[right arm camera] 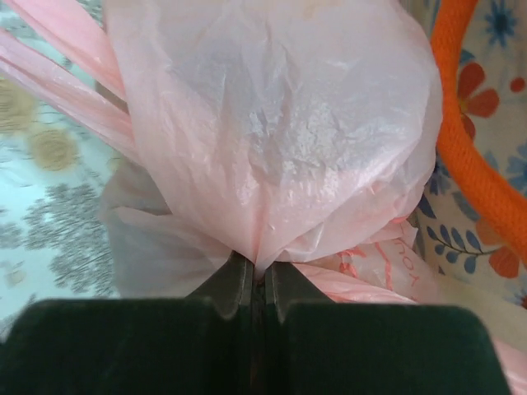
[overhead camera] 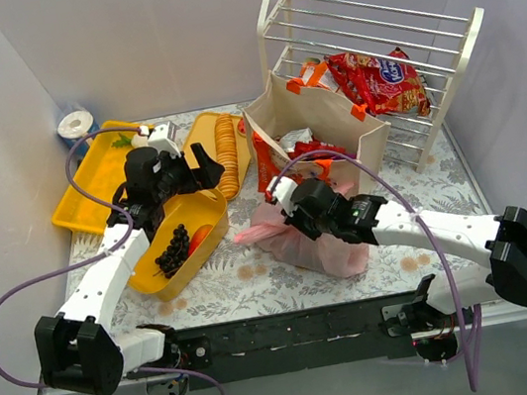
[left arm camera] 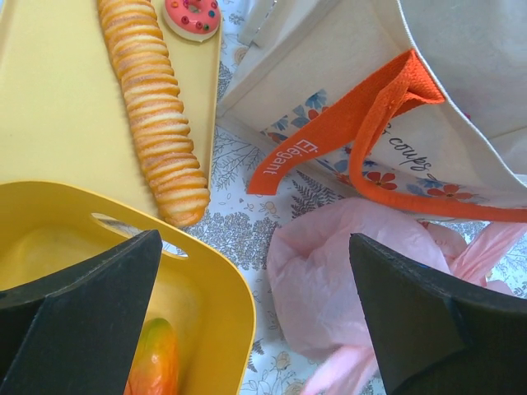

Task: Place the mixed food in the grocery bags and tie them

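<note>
The pink plastic bag (overhead camera: 316, 244) lies on the table in front of the beige tote (overhead camera: 318, 129) with orange strap handles (left arm camera: 362, 140). My right gripper (overhead camera: 298, 210) is shut on a gathered fold of the pink bag (right arm camera: 280, 148). My left gripper (overhead camera: 201, 167) is open and empty, above the gap between the yellow tub (overhead camera: 203, 229) and the pink bag (left arm camera: 346, 271). The tub holds dark grapes (overhead camera: 174, 250) and a red-orange fruit (left arm camera: 152, 362). Red snack packets (overhead camera: 380, 79) lie on the rack.
A white wire rack (overhead camera: 398, 36) stands at the back right. A yellow tray (overhead camera: 201, 132) holds a long row of biscuits (left arm camera: 156, 115) and a pink donut (left arm camera: 192, 16). Another yellow tray (overhead camera: 91, 185) and a tape roll (overhead camera: 76, 124) sit at the back left.
</note>
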Motion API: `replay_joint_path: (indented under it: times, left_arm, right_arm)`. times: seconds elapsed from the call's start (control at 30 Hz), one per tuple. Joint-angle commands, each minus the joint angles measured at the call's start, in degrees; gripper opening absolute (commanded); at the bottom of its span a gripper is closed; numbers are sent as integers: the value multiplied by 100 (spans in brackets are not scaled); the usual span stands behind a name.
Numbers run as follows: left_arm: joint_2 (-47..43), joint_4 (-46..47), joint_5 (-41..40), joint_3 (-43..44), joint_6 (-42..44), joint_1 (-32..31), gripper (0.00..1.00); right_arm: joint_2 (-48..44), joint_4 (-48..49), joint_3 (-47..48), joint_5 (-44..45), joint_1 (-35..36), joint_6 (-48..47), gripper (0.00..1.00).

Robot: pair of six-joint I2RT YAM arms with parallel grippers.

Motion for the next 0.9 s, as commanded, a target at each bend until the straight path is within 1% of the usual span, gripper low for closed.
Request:
replay_joint_path:
  times: [0.0,0.13,0.23,0.37,0.43,0.47,0.5,0.53,0.57,0.63,0.67,0.87]
  left_arm:
    - [-206,40,114,-40,62,10,98]
    - [-223,57,141,-48,35,1,98]
    - [-311,101,97,-84,35,10,98]
    - [-338,171,149,-128,18,1,98]
    - [-320,198,193,-128,9,1,98]
    - [-311,206,237,-145,17,1,98]
    - [-302,215,255,-145,18,1,98]
    - [-294,215,255,-154,18,-7,98]
    - [-302,224,237,-154,26,1,98]
    - [-329,233,237,-172,35,1,98]
    - [-329,250,220,-163,44,1,98]
    - [-320,259,211,-180,79,1,98]
  right_arm:
    - [-463,-441,863,-954,161,119,1]
    - [-895,-442,1373,-1227,320,171,1]
    - [-1080,-380,1873,-1114,320,145,1]
    - [-1019,-266,2567,-885,285,-179,1]
    - [-791,-327,3164,-832,84,-320,1]
    - [-694,-353,3358,-902,-195,-364,1]
    - [-485,-362,3786,-998,-389,-408,1]
    - [-387,-389,3991,-1286,-600,-382,1]
    - [-290,-389,4193,-1498,-1037,-347,1]
    - [-96,-310,4667,-2103,-1462,-286,1]
    - [-9,-170,4783,-2237,-1829,-233,1]
    - [474,217,5478,-2985,-2894,-180,1]
